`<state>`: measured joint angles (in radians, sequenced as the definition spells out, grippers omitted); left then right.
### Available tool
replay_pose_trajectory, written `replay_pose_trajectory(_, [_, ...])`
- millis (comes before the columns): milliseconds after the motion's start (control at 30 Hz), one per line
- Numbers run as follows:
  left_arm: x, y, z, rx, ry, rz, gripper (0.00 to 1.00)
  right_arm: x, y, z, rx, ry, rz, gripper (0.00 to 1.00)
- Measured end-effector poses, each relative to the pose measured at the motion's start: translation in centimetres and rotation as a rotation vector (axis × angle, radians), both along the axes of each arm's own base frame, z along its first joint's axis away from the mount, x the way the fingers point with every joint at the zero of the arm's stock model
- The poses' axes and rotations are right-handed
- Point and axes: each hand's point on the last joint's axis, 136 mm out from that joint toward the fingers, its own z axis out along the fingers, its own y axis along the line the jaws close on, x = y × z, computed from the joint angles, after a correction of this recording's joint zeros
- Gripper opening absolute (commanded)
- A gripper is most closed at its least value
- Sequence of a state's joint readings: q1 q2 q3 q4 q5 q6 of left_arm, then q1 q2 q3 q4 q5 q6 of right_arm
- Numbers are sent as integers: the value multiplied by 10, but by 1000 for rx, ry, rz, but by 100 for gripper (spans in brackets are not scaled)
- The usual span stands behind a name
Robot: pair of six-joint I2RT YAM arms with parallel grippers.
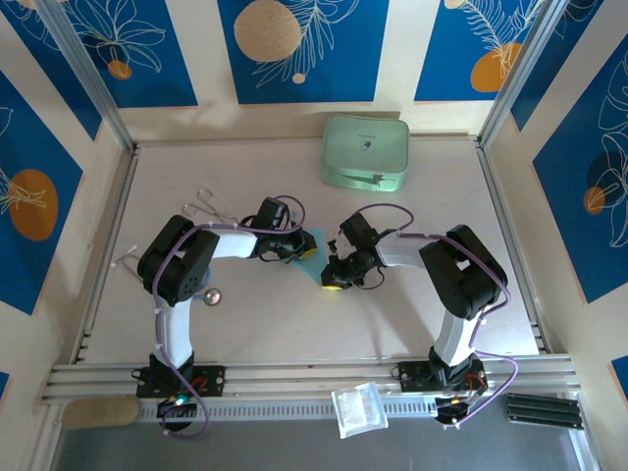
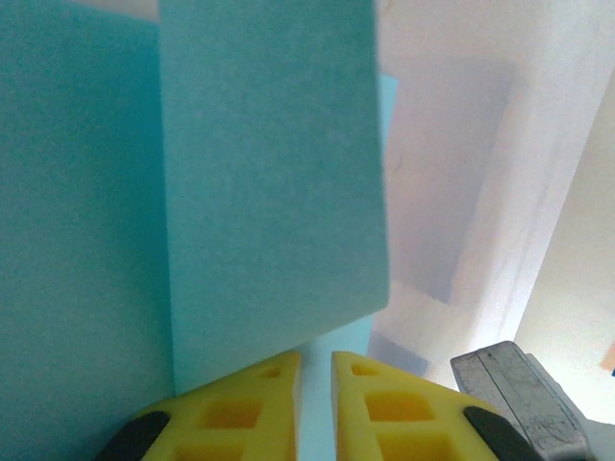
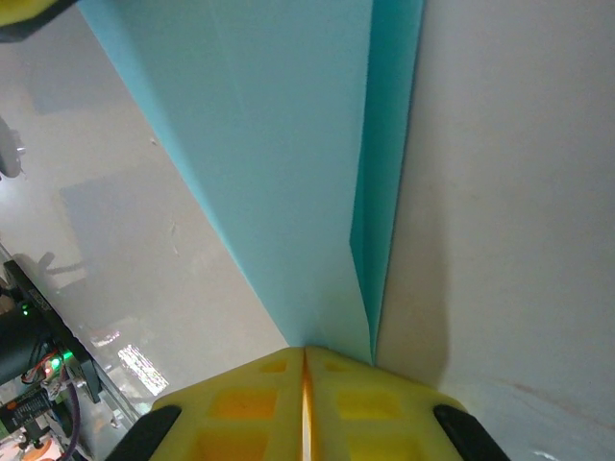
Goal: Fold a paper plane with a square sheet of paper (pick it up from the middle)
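paper: folded sky-blue paper [image 2: 269, 173] spans between both tools | left tool [image 2: 317, 403]: yellow fingers almost together, paper visible through the slit | right tool [image 3: 306, 403]: fingers pressed together on paper's pointed end | container: mint-green case [image 1: 365, 152] on counter [image 1: 245, 324], beyond right tool, well apart, closed, contents hidden
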<state>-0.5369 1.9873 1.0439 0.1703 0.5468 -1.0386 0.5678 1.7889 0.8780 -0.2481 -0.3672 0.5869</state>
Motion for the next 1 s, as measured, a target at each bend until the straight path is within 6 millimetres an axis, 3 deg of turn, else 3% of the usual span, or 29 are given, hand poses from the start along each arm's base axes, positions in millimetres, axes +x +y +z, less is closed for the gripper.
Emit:
replay_pose_trajectory(200, [0, 0, 0, 0, 0, 0, 17, 5, -3, 10, 28, -9, -29, 14])
replay_pose_trajectory(400, [0, 0, 0, 0, 0, 0, 17, 32, -2, 57, 80, -166, -107, 15])
replay_pose_trajectory(467, [0, 0, 0, 0, 0, 0, 17, 40, 0, 64, 78, -200, -125, 14])
replay_pose_trajectory(567, [0, 0, 0, 0, 0, 1, 17, 46, 2, 61, 60, -205, -142, 12])
replay_pose_trajectory(800, [0, 0, 0, 0, -1, 0, 17, 40, 7, 30, 9, -131, -131, 10])
replay_pose_trajectory(1000, [0, 0, 0, -1, 0, 1, 17, 44, 14, 26, 7, -122, -121, 10])
